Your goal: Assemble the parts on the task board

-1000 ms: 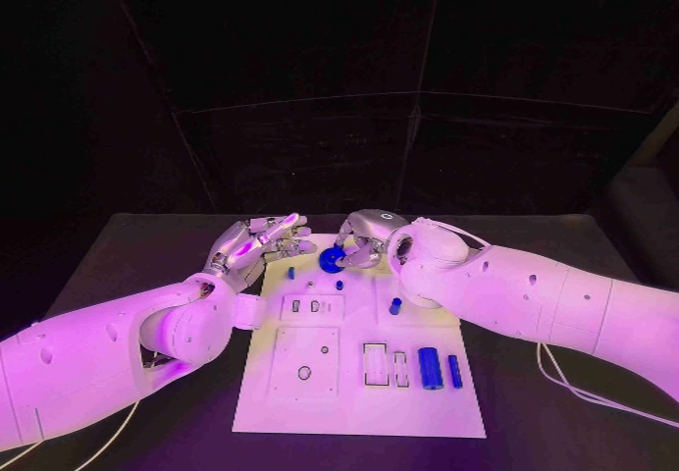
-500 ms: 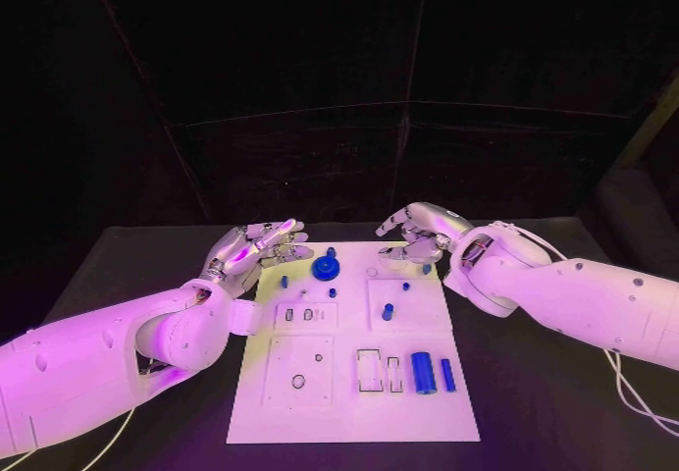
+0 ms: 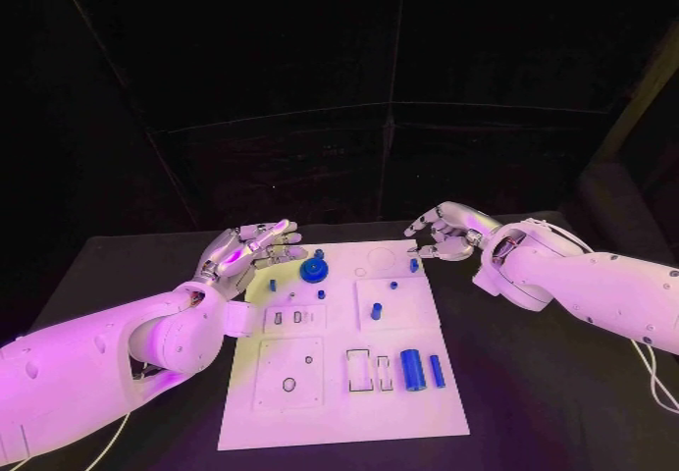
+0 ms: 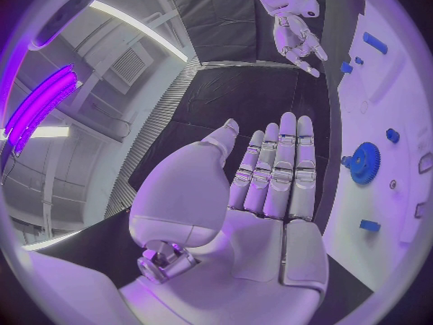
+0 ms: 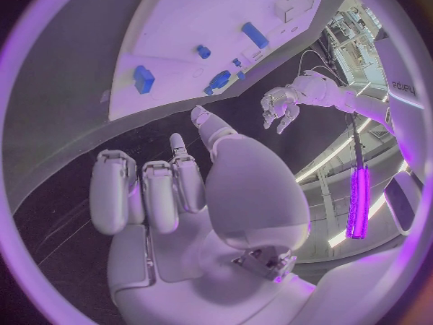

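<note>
The task board (image 3: 339, 392) is a flat white rectangular plate lying in the middle of the black table (image 3: 99, 265), its surface cut with small rectangular and round recesses. Near its far edge sits a blue toothed gear (image 3: 314, 271), round with a raised hub; the left wrist view shows its fine teeth clearly (image 4: 364, 163). Around it lie smaller blue parts: a short peg (image 3: 273, 285) beside the gear, a stubby peg (image 3: 321, 292) just nearer, an upright pin (image 3: 413, 265) toward the far right corner, and a small oblong piece (image 3: 377, 311) at mid-board. In the nearer half, a thick blue cylinder (image 3: 412, 369) lies flat with a thinner blue rod (image 3: 436, 370) just beside it, both next to two open rectangular slots (image 3: 359, 369).

The left hand (image 3: 250, 248) hovers at the board's far left edge, near the gear, its silver fingers (image 4: 281, 173) extended side by side and holding nothing. The right hand (image 3: 442, 235) hangs over the table just beyond the far right corner, empty, with its fingers (image 5: 149, 191) curled inward toward the palm.
</note>
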